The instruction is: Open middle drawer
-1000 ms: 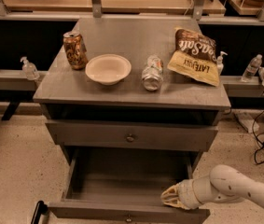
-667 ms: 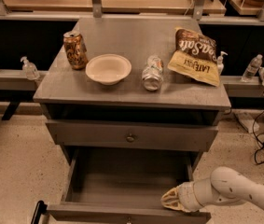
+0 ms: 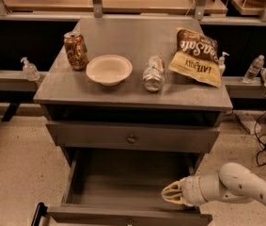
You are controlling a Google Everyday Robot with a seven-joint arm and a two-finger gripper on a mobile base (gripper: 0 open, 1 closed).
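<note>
The gripper [image 3: 172,195] sits low and right of centre in the frame, inside the right end of the pulled-out bottom drawer [image 3: 99,214]. It is shut. Above it, mid-frame, the middle drawer [image 3: 90,135] looks pushed in, with its knob [image 3: 131,139] at the centre. Higher up, the tabletop [image 3: 123,36] carries two cans [image 3: 75,50], a bowl [image 3: 109,69] and a chip bag [image 3: 196,55].

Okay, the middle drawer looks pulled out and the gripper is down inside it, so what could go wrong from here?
1. The gripper sits low inside the middle drawer, near its front right corner. Withdrawing carelessly could snag the front panel or the shut drawer above.
2. A jolt might roll the silver can, which lies on its side on the cabinet top.
</note>
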